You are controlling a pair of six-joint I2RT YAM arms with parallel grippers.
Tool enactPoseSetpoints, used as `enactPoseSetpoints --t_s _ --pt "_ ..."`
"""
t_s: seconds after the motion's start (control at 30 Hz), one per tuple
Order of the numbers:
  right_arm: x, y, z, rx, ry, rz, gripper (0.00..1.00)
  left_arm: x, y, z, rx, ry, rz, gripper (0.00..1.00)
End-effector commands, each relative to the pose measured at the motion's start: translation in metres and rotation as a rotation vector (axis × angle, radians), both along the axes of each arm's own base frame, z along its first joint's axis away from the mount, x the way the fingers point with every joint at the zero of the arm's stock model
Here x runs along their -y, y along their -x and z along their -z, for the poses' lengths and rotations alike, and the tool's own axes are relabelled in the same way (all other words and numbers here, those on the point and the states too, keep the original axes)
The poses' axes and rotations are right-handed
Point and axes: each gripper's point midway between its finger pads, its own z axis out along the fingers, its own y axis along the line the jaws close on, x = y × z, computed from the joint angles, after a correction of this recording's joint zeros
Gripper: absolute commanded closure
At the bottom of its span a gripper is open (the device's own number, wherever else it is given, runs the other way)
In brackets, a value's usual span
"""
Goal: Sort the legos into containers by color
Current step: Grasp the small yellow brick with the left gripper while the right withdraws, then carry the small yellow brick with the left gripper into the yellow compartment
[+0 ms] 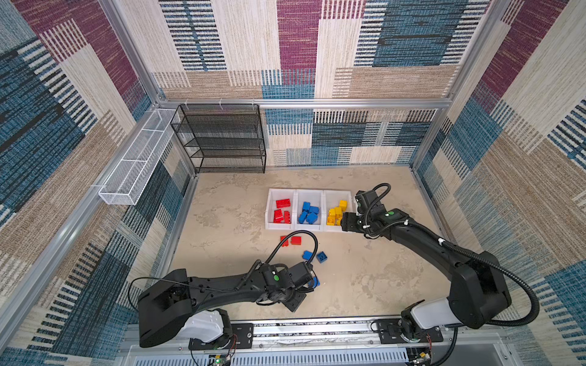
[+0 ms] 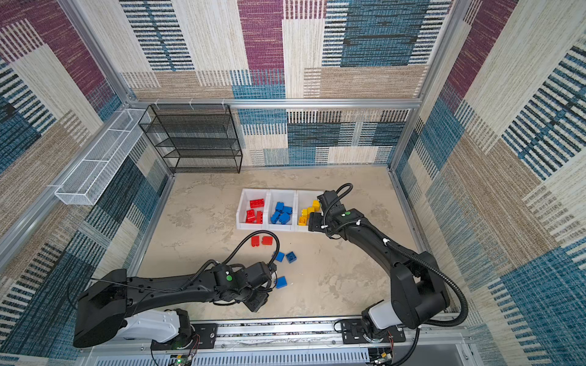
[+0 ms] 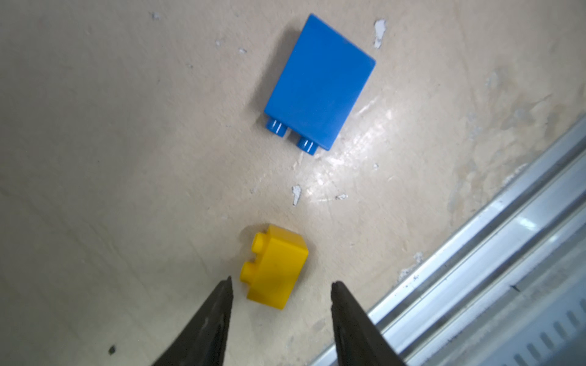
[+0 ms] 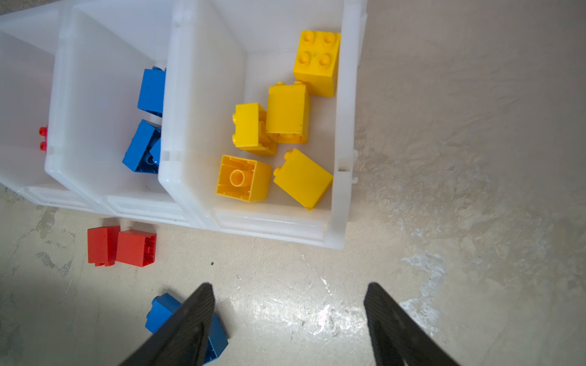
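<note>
Our left gripper (image 3: pixel 281 282) stands partly open and holds nothing, its jaws lined up on a yellow brick (image 3: pixel 275 266) lying on its side (not yet touched), probably to pinch its flat faces. A blue brick (image 3: pixel 320 82) lies beyond. Our right gripper (image 4: pixel 289 285), wide and empty, hovers before the containers (image 4: pixel 344 126), where sorted legos (image 4: pixel 287 111) sit by colour.
</note>
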Motion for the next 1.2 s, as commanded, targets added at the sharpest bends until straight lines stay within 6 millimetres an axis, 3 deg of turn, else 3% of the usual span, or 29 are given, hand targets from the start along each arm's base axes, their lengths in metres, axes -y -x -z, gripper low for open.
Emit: enactPoseSetpoints --t_s 0.0,0.4,0.53,0.73,0.97,1.17 --pt "-0.001 -0.003 -0.003 0.02 -0.013 0.008 0.22 0.005 -0.005 0.002 0.02 -0.017 0.043 0.49" --pt "-0.002 -0.001 0.001 0.011 -0.017 0.008 0.23 0.005 -0.01 0.016 0.021 -0.056 0.037 0.66" --pt "-0.001 -0.001 0.001 0.011 -0.017 0.011 0.23 0.006 -0.011 0.015 0.021 -0.051 0.036 0.74" --pt "-0.001 0.0 -0.001 0.019 -0.022 0.009 0.24 0.009 -0.012 0.013 0.026 -0.03 0.02 0.79" --pt "-0.001 0.002 0.001 0.021 -0.025 0.002 0.24 0.016 -0.025 -0.011 0.065 0.011 -0.012 0.8" --pt "0.0 0.004 -0.006 0.035 -0.032 0.004 0.24 0.025 -0.054 -0.045 0.125 0.121 -0.064 0.8"
